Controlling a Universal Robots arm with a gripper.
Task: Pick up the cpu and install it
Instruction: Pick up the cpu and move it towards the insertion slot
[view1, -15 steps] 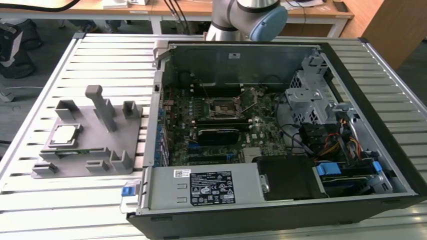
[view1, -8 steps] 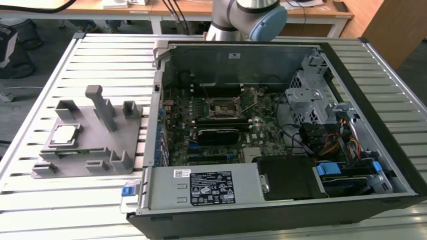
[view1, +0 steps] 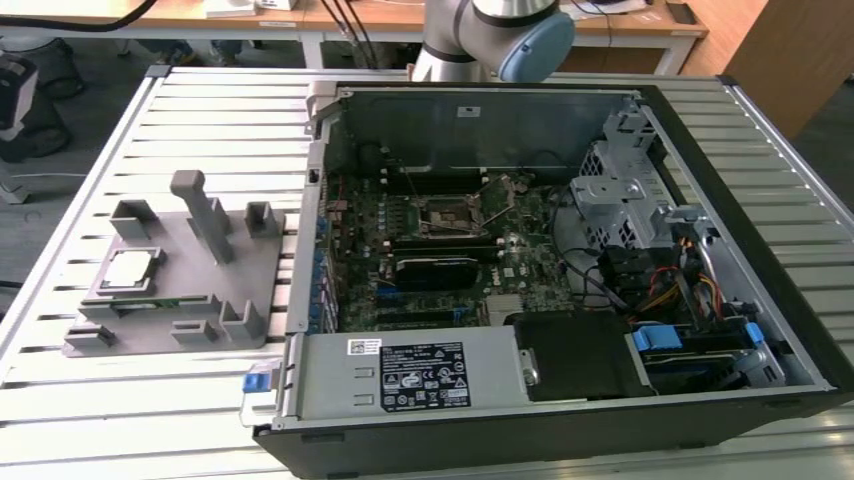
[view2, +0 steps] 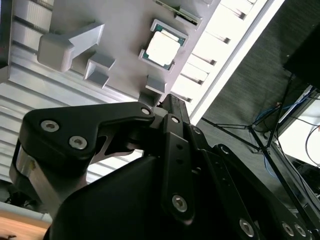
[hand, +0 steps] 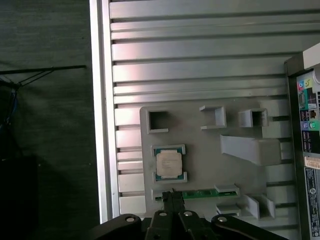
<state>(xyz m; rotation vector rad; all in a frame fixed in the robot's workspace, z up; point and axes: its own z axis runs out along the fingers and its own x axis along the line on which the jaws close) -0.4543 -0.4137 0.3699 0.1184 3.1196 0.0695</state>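
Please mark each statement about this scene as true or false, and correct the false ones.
1. The cpu lies in a pocket of the grey fixture. True.
2. The end effector holds the cpu. False: in the first wrist view the end effector is near the cpu but apart from it, and the cpu rests in the fixture.
3. The computer case is open, so the motherboard can be seen. True.
4. The fixture stands on the exterior view's right of the case. False: it stands on the exterior view's left of the case, on the slatted table.
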